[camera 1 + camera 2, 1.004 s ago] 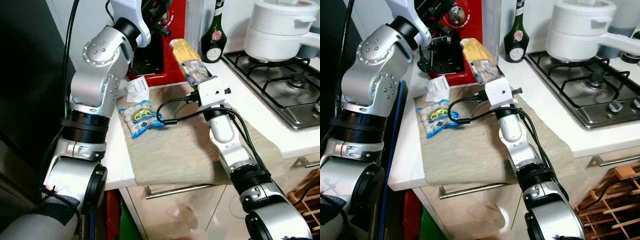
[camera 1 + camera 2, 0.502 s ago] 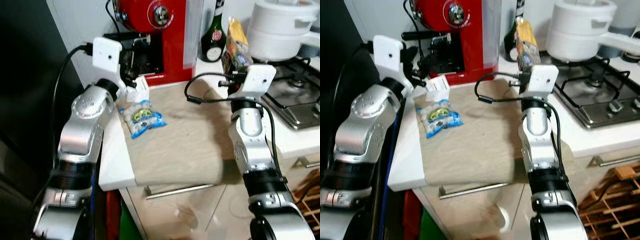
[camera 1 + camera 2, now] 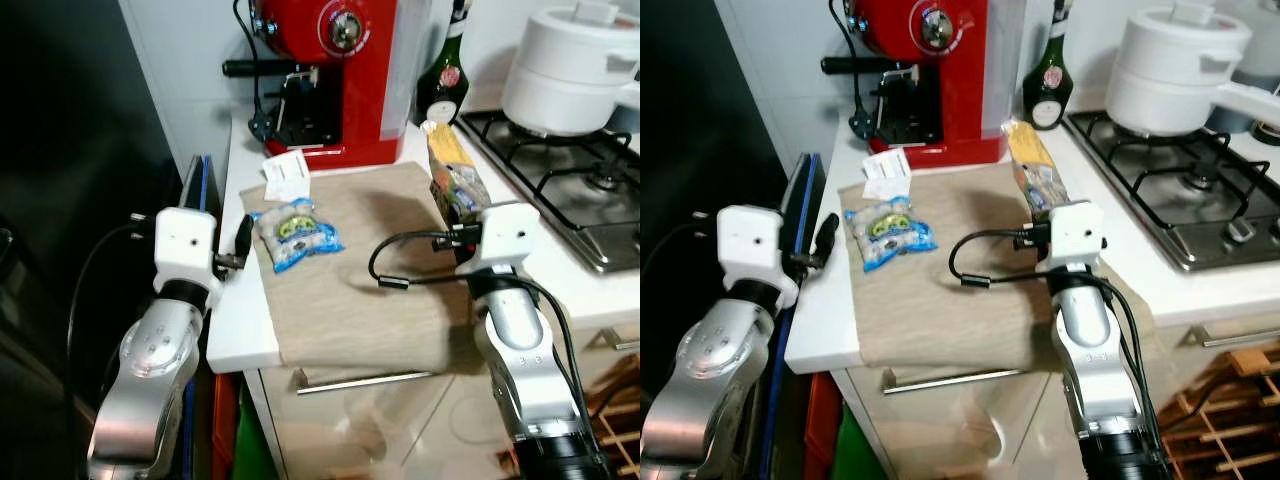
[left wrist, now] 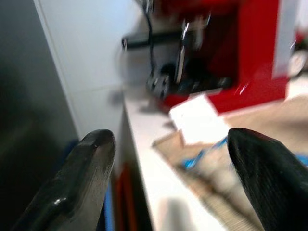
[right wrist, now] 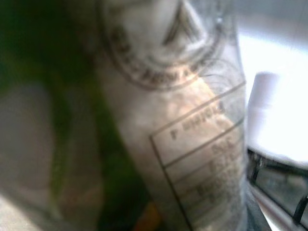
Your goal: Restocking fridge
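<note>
**Packet gripped, second bag waits**

The right claw (image 3: 452, 200) is clenched on a yellow food packet (image 3: 449, 176), long axis upright above it. The left claw (image 3: 243, 237), fingers spread and empty, is nearer the blue bag (image 3: 293, 231) on the desk (image 3: 232, 325), just beside it.

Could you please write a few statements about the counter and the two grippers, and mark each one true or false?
1. The right gripper holds a yellow packet. True.
2. The blue-and-white bag lies on the beige cloth. True.
3. The left gripper is shut on the white card. False: its fingers stand open, holding nothing.
4. The white pot stands on the cloth. False: it sits on the gas hob.
5. The green bottle lies on its side. False: it stands upright beside the red machine.
</note>
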Controlling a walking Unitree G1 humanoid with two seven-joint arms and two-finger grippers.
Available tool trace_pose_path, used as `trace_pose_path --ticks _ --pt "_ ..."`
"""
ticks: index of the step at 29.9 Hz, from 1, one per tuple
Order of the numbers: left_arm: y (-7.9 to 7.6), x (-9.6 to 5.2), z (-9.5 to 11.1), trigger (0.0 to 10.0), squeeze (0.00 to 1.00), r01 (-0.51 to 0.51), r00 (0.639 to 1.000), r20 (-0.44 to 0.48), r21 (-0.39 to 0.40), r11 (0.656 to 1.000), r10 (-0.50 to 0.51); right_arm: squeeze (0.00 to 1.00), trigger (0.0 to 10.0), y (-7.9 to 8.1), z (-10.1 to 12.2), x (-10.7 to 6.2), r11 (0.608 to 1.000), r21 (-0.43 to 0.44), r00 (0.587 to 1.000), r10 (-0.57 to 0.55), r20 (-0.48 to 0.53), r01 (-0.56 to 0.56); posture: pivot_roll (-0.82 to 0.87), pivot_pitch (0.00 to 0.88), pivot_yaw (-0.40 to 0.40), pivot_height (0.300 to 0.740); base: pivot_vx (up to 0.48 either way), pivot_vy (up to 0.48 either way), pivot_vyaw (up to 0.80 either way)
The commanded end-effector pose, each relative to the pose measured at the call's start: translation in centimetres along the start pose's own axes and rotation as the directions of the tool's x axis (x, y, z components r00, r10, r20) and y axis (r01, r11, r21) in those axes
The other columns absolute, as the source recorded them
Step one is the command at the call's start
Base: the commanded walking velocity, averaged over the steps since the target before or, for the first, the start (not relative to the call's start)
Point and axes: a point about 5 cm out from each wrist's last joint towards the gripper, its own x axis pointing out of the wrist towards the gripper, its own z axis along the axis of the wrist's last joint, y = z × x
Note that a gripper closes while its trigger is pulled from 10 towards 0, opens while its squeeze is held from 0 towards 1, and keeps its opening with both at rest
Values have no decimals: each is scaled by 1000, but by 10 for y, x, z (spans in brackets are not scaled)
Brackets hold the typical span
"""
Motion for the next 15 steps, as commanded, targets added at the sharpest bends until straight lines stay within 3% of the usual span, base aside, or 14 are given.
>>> trace_pose_path --ticks 1,3,4,6,15 --pt "-2 0 6 10000 1000 12 999 30 1 1000 -12 0 0 1 9 1 1000 -1 1000 5 28 -5 -89 0 8 740 0 0 0" --pt "-1 6 11 10000 1000 3 999 54 -1 1000 -3 0 0 4 9 4 1000 2 1000 12 24 -12 -81 0 11 740 0 0 0" --pt "-2 13 14 10000 0 10 998 69 -4 1000 -10 0 0 5 8 9 1000 12 1000 7 24 -7 -76 0 18 740 0 0 0" --pt "-6 27 20 10000 0 51 994 101 -34 998 -47 0 0 11 -1 26 999 55 1000 -2 -6 2 -79 0 29 740 0 0 0" --pt "-8 35 18 10000 0 51 995 87 -62 997 -46 0 0 13 1 41 998 60 1000 -4 -12 5 -89 0 30 740 0 0 0"
